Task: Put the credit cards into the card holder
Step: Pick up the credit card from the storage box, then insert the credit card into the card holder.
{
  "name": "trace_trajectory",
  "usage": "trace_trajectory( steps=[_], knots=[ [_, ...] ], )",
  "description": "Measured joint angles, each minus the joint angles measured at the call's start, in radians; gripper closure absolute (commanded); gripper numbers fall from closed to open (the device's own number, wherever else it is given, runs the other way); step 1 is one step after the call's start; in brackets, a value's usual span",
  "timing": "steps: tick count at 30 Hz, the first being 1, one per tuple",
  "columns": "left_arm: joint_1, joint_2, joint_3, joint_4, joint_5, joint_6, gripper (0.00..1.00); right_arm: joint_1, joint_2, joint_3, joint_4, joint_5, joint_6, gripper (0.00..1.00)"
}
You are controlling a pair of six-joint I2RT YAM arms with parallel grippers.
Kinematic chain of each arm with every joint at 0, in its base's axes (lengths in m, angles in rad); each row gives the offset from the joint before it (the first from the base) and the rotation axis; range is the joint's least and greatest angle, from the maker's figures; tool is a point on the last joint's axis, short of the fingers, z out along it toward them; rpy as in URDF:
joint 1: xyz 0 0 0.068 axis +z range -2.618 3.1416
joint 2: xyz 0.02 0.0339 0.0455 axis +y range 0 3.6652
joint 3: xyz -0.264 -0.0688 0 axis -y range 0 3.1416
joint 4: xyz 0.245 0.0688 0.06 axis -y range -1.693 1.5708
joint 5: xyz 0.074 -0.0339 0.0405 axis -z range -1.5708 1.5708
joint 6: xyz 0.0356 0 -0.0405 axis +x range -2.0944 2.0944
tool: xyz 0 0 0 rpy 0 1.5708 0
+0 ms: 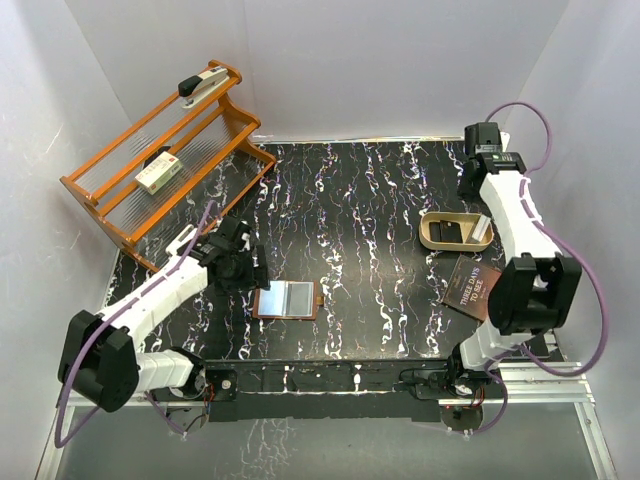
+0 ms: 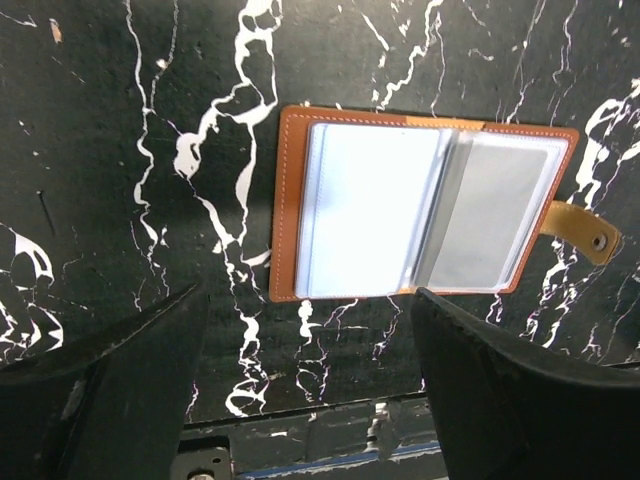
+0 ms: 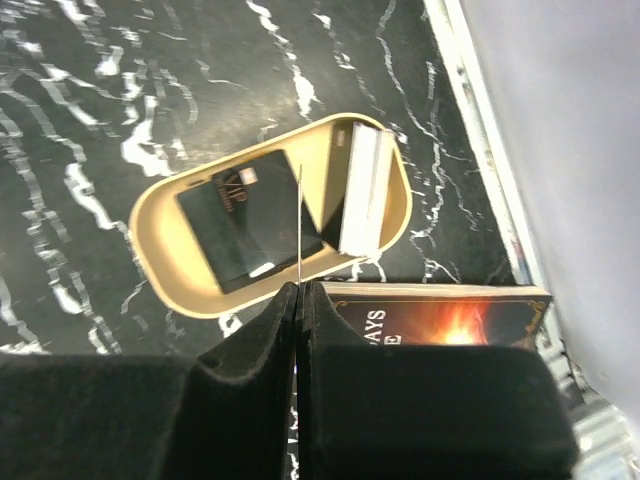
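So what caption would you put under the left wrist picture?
The left arm's open fingers hover above the card holder, lying spread open on the black marbled table.

Three credit cards (image 3: 245, 225), one card holder (image 2: 400, 210), one tray (image 3: 165, 265), one book (image 3: 440, 320).

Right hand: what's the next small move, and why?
Probably carry its load left toward the card holder, which lies open under the open left hand: the right hand is shut on a thin card, edge-on above the tray.

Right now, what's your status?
Left end effector open, by open holder. Right end effector shut on card, over tray. Book beside tray, not blocking.
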Motion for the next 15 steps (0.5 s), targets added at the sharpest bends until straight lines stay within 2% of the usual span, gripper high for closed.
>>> trace_trajectory(
  steps=[5,12,15],
  knots=[
    [0.066,0.011,-0.019,0.031,0.055,-0.027,0.34,0.0,-0.134,-0.071,0.018,-0.143,0.012,1.0],
    [0.07,0.086,-0.087,0.098,0.132,-0.069,0.43,0.014,-0.289,-0.238,0.058,-0.393,0.052,1.0],
    [0.07,0.089,-0.133,0.146,0.175,-0.085,0.49,0.07,-0.349,-0.319,0.087,-0.467,0.091,1.0]
  ],
)
